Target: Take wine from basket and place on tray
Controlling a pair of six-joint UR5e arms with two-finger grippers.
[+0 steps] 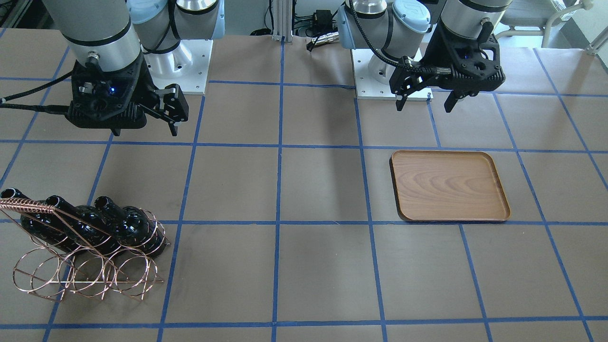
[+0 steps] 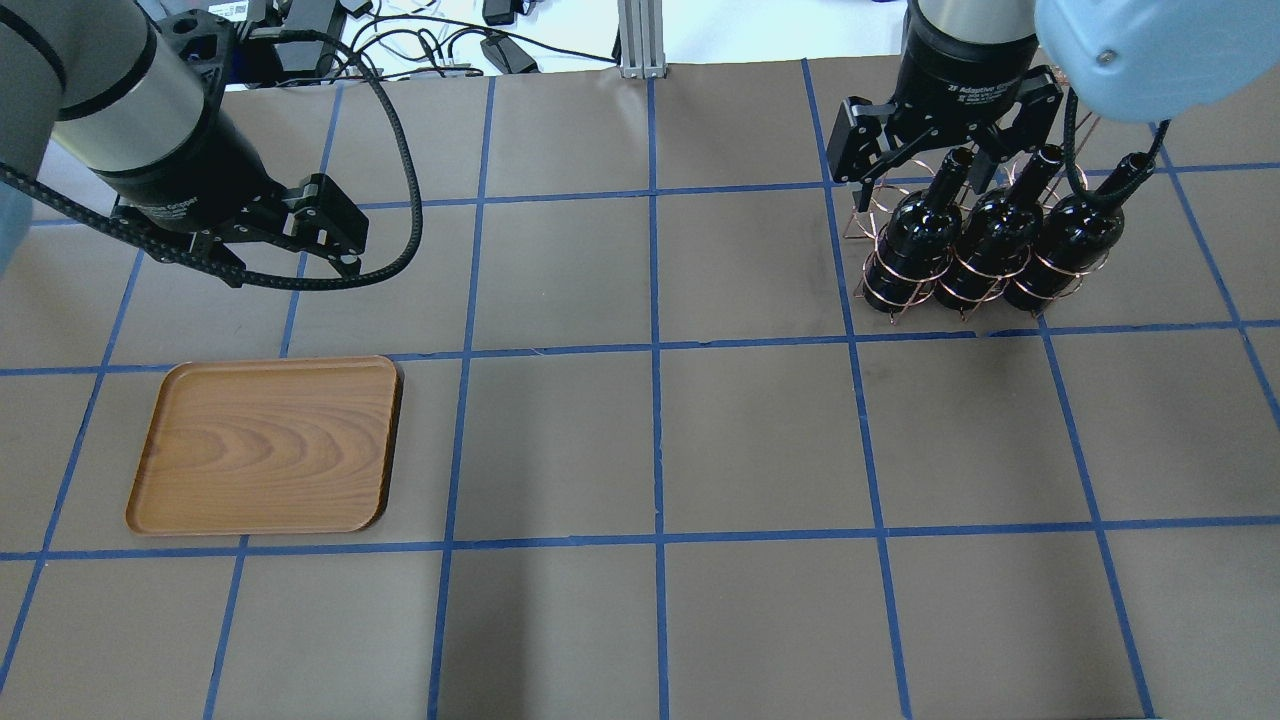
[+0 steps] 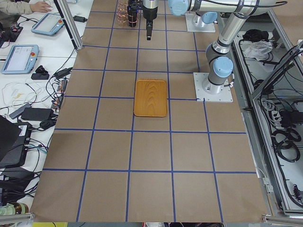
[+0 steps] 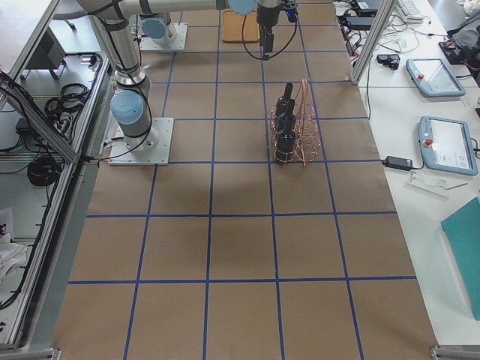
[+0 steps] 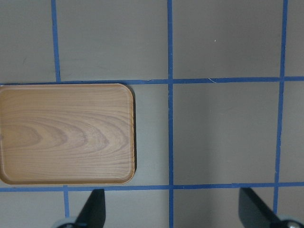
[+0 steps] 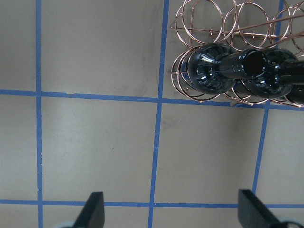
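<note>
Open right gripper (image 2: 918, 160) hovers at the table's 2 o'clock near glossy near-black glass wine bottles (image 2: 915, 235) racked in the copper wire basket (image 1: 85, 275), staged for grasping; open left gripper (image 1: 424, 102) hangs by the rectangular brown wooden tray (image 2: 265, 445).

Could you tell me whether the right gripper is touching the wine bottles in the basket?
Apart. In the front-facing view, bare table separates the right gripper from the wine bottles in the basket.
</note>
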